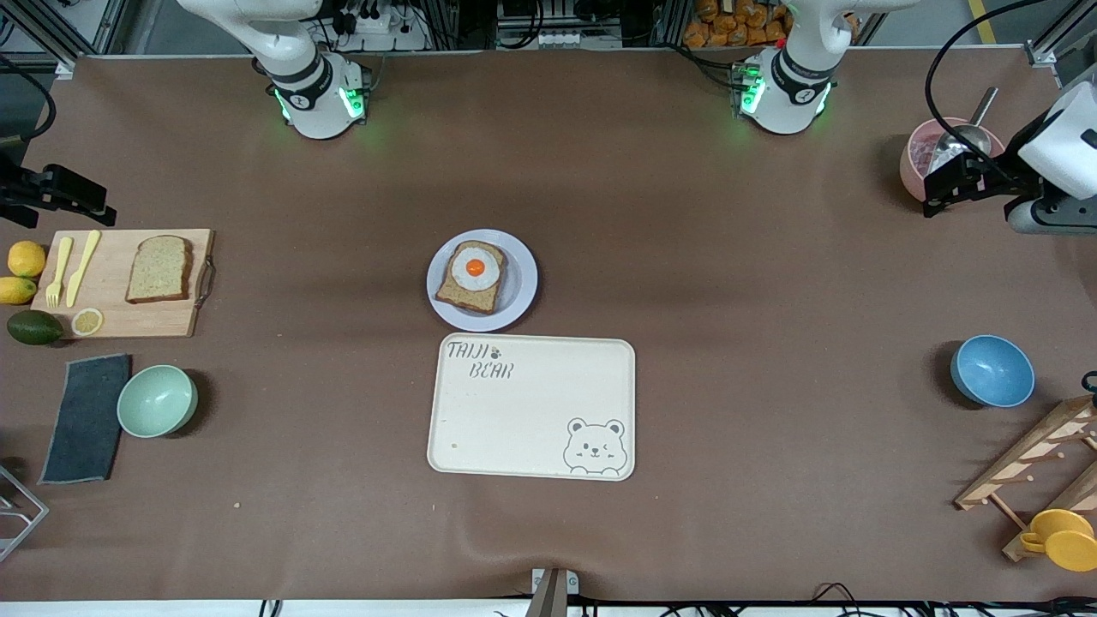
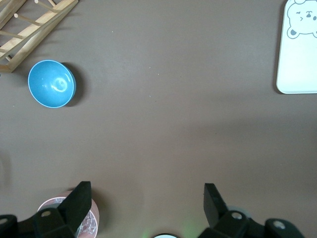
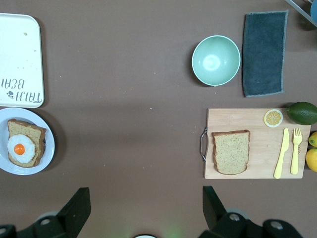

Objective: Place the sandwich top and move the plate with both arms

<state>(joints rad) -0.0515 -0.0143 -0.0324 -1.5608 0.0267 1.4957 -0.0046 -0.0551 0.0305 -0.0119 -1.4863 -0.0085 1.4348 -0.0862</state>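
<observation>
Both hands open, sandwich top untouched.
Left hand (image 2: 146, 203) and right hand (image 3: 143, 206) spread over bare tabletop (image 1: 728, 257); sandwich top (image 1: 159, 268) on cutting board (image 1: 120, 319), well apart from plate (image 1: 523, 287).

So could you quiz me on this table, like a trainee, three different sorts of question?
1. True or false: the plain brown bread slice lies on the wooden cutting board.
2. What tops the bread on the small round pale plate? A) cheese B) fried egg C) lemon
3. Fill in: the cream bear tray lies ___ to the front camera than that plate.

Key: 1 true. 2 B, a fried egg. 3 nearer. Bonus: the left tool, over the pink bowl, and the right tool, near the board's end, both stand open and empty.
</observation>
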